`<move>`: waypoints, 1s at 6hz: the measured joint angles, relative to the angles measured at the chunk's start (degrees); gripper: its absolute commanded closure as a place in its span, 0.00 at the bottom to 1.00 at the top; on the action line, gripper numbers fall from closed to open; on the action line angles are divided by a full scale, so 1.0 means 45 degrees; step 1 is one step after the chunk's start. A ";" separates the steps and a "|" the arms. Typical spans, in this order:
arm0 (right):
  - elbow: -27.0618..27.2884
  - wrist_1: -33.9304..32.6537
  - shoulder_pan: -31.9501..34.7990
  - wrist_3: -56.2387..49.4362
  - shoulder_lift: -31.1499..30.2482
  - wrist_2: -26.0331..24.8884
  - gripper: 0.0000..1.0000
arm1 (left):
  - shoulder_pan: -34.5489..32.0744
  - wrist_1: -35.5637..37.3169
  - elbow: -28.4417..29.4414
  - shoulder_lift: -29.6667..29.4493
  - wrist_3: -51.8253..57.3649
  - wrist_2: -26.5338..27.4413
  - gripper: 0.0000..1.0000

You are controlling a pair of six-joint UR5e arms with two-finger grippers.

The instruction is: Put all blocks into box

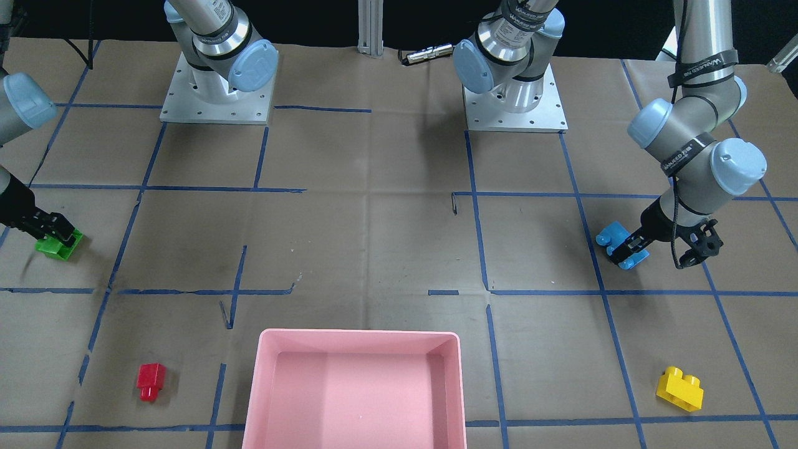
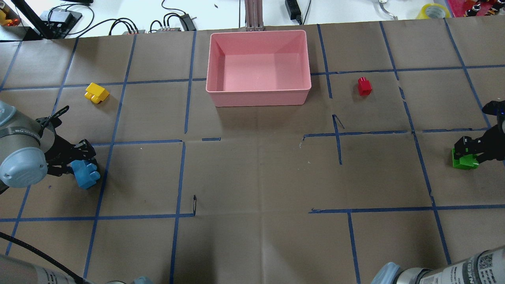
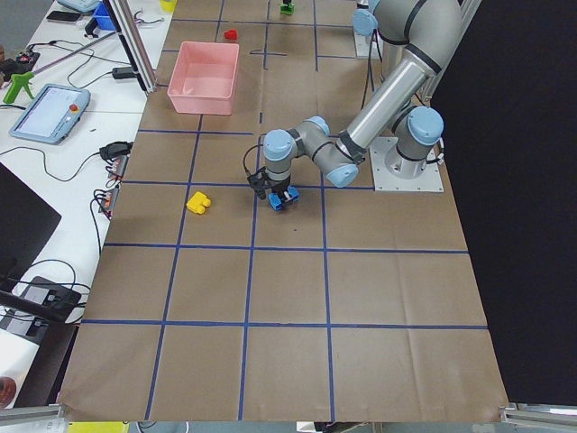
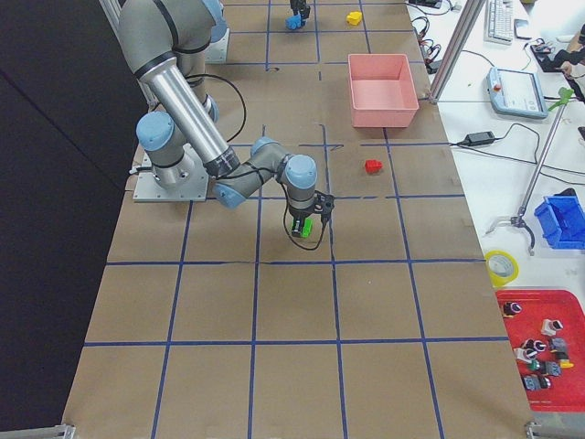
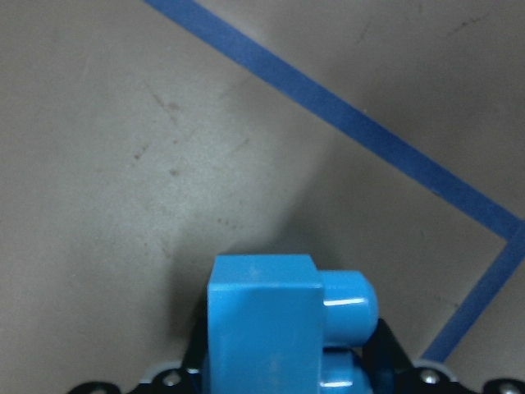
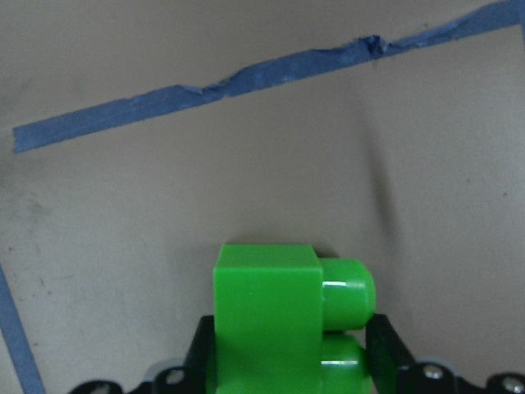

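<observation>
Left gripper (image 1: 628, 248) was clamped on the light-blue three-stud plastic brick (image 1: 610, 236); right gripper (image 1: 57, 235) was closing on the green two-stud plastic brick (image 1: 63, 249).

The box (image 2: 258, 96) sits at the far middle of the table (image 2: 252, 177). Left of it lies the far two-stud brick (image 2: 96, 93), and right of it the one-stud brick (image 2: 364, 86). Nearer, at the left edge, the three-stud brick (image 2: 86, 175) is in the left gripper (image 2: 77, 161). At the right edge, the near two-stud brick (image 2: 463, 161) is in the right gripper (image 2: 471, 152).
</observation>
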 measured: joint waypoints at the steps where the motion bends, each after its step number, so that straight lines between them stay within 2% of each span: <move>1: -0.0026 0.0075 0.0004 -0.0008 -0.0053 -0.0003 0.88 | -0.0039 -0.0443 0.0257 0.0259 -0.0005 0.0129 0.98; 2: -0.0139 0.0493 0.0008 -0.0006 -0.0207 -0.0001 0.91 | -0.0091 -0.1440 0.0983 0.0587 -0.0015 0.0184 0.99; 3: -0.0474 0.1418 0.0009 0.0008 -0.0588 -0.0013 0.91 | -0.0149 -0.3212 0.2359 0.0817 -0.0013 0.0181 0.99; 5: -0.2095 0.3301 0.0279 -0.0208 -0.2012 0.0047 0.94 | -0.0999 -0.6561 0.5796 0.0803 -0.0006 0.0095 0.99; 6: -0.2994 0.3641 0.0701 -0.0748 -0.2427 0.0152 0.95 | -0.1959 -0.7363 0.7210 0.0626 -0.0015 0.0050 0.99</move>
